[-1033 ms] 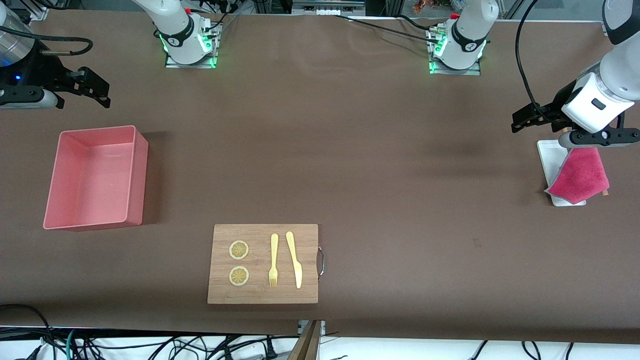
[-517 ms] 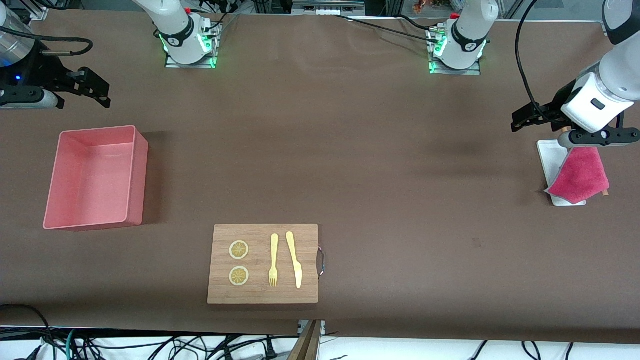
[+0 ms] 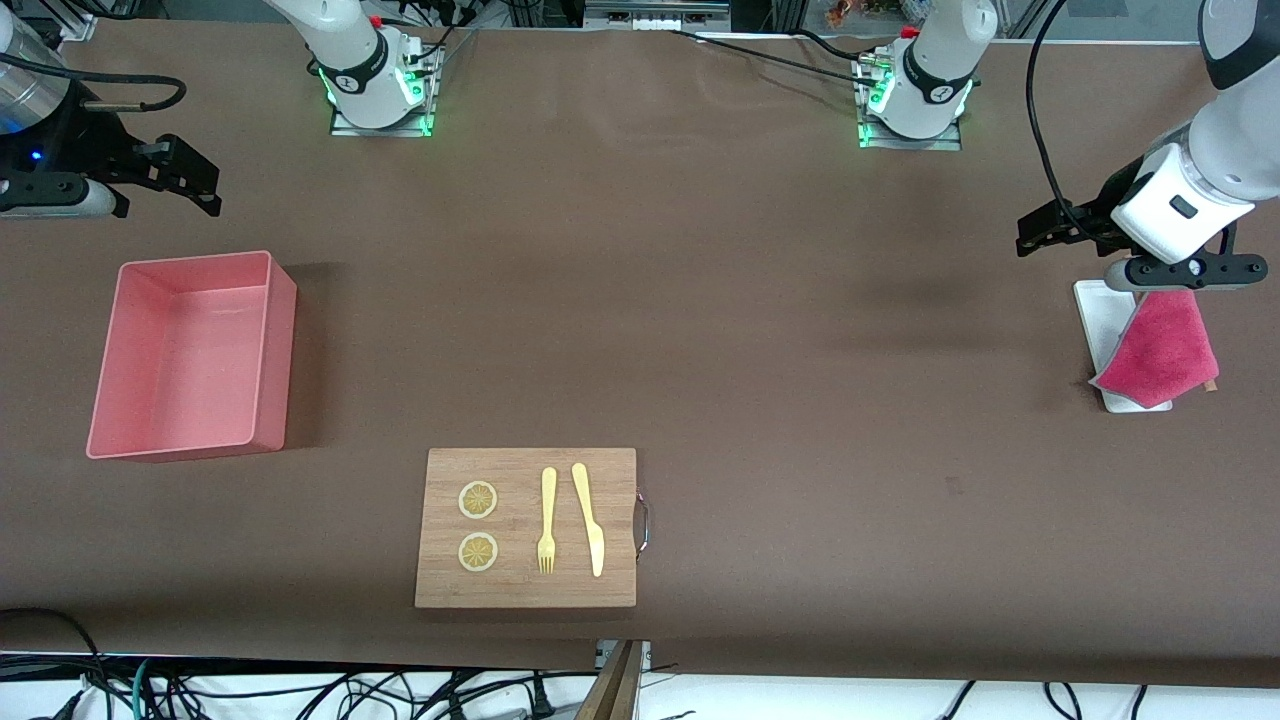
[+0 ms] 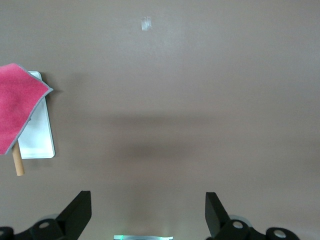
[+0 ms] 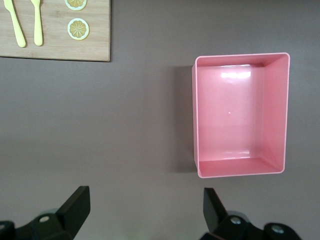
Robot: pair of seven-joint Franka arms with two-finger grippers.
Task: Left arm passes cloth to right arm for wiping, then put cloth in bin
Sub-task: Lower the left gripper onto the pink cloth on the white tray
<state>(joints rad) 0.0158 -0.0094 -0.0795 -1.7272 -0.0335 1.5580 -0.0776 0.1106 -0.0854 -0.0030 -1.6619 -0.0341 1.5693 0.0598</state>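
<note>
We see our right gripper [image 5: 146,210] with fingers [image 5: 75,207] spread wide, nothing between them, above bare brown table [image 5: 100,125]. The pink bin [image 5: 277,110] stands empty; a cutting board [image 5: 55,47] carries knife [image 5: 15,24], fork [image 5: 36,22] and lemon slices [image 5: 78,28].

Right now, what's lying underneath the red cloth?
The cloth drapes over a flat white tray, covering part of it. A tan stick's two ends poke out from under the cloth; the rest of the stick is covered.
</note>
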